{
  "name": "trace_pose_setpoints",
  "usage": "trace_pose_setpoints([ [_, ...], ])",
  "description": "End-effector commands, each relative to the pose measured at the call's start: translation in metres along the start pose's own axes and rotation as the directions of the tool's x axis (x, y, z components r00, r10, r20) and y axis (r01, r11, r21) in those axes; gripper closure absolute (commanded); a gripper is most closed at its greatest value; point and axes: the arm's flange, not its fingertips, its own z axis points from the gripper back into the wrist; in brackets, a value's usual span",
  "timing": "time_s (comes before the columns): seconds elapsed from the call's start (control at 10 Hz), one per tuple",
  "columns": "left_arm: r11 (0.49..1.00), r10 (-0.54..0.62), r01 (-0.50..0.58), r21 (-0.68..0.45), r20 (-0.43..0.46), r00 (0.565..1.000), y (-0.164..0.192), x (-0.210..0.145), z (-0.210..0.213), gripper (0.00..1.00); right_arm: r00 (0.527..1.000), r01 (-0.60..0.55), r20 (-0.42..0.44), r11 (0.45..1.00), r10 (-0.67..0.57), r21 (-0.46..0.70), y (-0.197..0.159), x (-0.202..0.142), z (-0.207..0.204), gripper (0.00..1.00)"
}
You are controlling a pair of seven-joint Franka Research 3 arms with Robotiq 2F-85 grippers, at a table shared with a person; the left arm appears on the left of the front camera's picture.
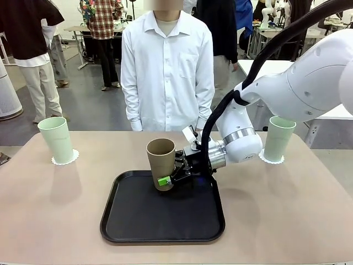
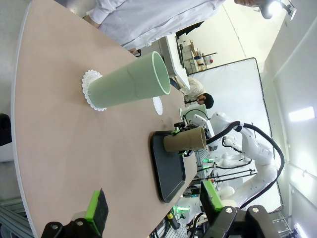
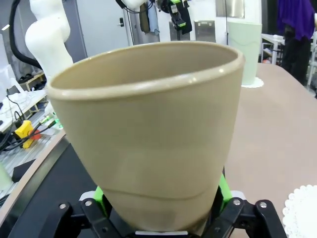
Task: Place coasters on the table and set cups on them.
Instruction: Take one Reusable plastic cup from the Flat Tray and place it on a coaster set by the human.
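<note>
1. Front view: the black tray [image 1: 132,223] is taken as the landmark; it lies on the beige table [image 1: 49,215], on the robot's side of the middle.
2. The right gripper [image 1: 166,178] is seen over the tray's far edge, its fingers clamped around the lower part of the tan cup [image 1: 160,160].
3. The tan cup is held mouth up and tilted slightly, just above or on the tray's far part; whether its base touches the tray cannot be told.
4. One mint cup [image 1: 57,139] stands upright on a white doily coaster [image 1: 65,158], well to the left of the tray, toward the table's far edge.
5. A second mint cup [image 1: 278,138] stands upright on another coaster [image 1: 271,160], well to the right of the tray, partly behind the right arm.
6. A person in a white shirt [image 1: 165,72] stands at the far side, straight beyond the tray.
7. Right wrist view: the tan cup [image 3: 148,134] is seen gripped between the green pads [image 3: 224,191]; a bare coaster [image 3: 302,210] lies on the table beside the tray.
8. Left wrist view: the left gripper [image 2: 153,203] is held over the table well clear of the tray, its fingers spread wide with nothing between them.
9. In the same view a mint cup [image 2: 130,83] sits on its coaster [image 2: 90,89], with the tray [image 2: 166,171] beyond.
</note>
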Motion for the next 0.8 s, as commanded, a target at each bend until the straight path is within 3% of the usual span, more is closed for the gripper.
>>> trace_pose_setpoints([
  [0.0,1.000,-0.003,0.003,0.000,0.004,1.000,-0.002,-0.001,0.001,0.00,0.999,-0.038,-0.018,0.999,0.038,0.007,-0.003,-0.001,-0.002,0.59],
  [0.1,1.000,-0.003,0.003,0.000,0.004,1.000,-0.002,-0.001,0.001,0.00,0.999,-0.046,-0.024,0.999,0.046,0.001,0.000,0.002,0.002,0.90],
  [0.2,1.000,-0.003,0.003,0.000,0.004,1.000,-0.002,-0.001,0.001,0.00,0.998,-0.057,-0.022,0.998,0.057,0.000,0.006,0.006,0.005,1.00],
  [0.4,1.000,-0.003,0.003,0.000,0.004,1.000,-0.002,-0.001,0.001,0.00,0.998,-0.057,0.035,0.998,0.058,-0.041,0.024,0.034,0.011,1.00],
  [0.7,1.000,-0.003,0.003,0.000,0.004,1.000,-0.002,-0.001,0.001,0.00,0.996,-0.008,0.088,0.992,0.018,-0.123,0.052,0.120,0.036,1.00],
])
